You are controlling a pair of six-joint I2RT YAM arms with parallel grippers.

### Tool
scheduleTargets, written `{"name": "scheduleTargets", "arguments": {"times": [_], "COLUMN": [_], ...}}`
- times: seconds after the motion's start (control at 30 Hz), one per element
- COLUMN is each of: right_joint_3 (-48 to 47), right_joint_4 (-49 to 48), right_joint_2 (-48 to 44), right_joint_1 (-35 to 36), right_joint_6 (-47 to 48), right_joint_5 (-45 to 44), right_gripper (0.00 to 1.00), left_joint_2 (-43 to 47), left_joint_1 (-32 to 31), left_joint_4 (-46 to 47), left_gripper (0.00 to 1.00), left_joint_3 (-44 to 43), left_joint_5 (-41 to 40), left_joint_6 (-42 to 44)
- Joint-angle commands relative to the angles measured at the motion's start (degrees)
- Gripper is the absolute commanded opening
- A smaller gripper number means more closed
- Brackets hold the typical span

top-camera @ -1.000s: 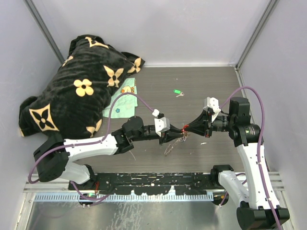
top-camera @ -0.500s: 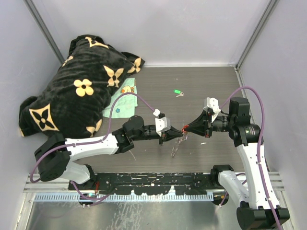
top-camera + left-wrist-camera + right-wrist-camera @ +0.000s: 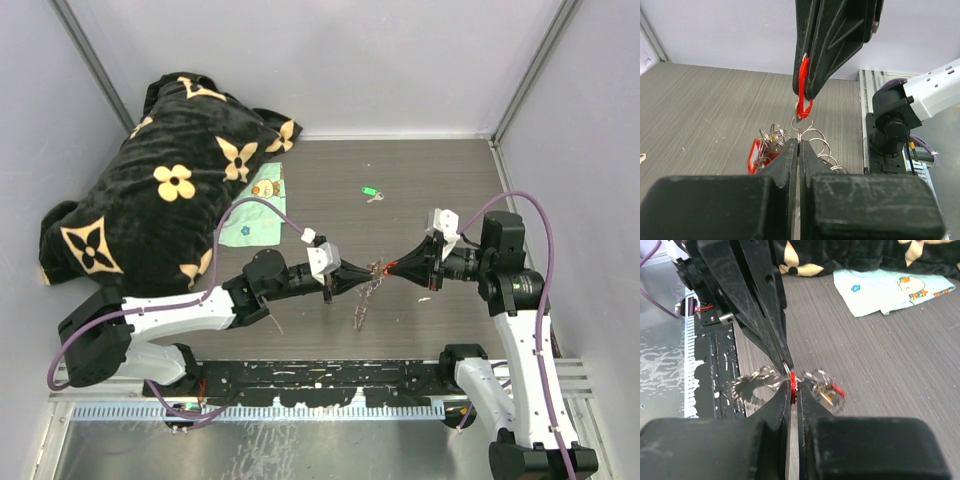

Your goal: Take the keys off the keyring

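The left gripper (image 3: 366, 274) is squeezed fully shut on a wire loop of the keyring (image 3: 813, 134), tip to tip with the right gripper (image 3: 391, 268), whose jaws pinch a red-tagged key (image 3: 802, 80). The other keys (image 3: 757, 155) dangle just beneath both tips

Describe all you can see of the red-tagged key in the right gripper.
The red-tagged key is small: a bright red plastic tag, silver metal showing at its free end. The right gripper is shut on the tag in mid-air. Its metal tip points at a wire ring pinched in the left gripper.
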State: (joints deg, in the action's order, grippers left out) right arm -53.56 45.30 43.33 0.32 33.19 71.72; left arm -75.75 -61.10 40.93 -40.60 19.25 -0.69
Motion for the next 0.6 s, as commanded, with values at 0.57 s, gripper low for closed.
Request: {"name": "scheduleTargets", "arguments": {"times": [0.57], "right_joint_3": [4.0], "right_joint_4": [-8.1], "right_joint_2": [-0.4], "right_joint_1": [-0.4], "right_joint_6": [-6.6], "right_joint_5": [3.1], "right_gripper": [0.01], "left_joint_2": [-2.0], "left_joint_1": [-0.4], "left_joint_4": [25.9], "left_gripper": [0.0], "left_joint_3": [4.3], "left_joint_5": [-14.2], "left_joint_6": [-8.0]}}
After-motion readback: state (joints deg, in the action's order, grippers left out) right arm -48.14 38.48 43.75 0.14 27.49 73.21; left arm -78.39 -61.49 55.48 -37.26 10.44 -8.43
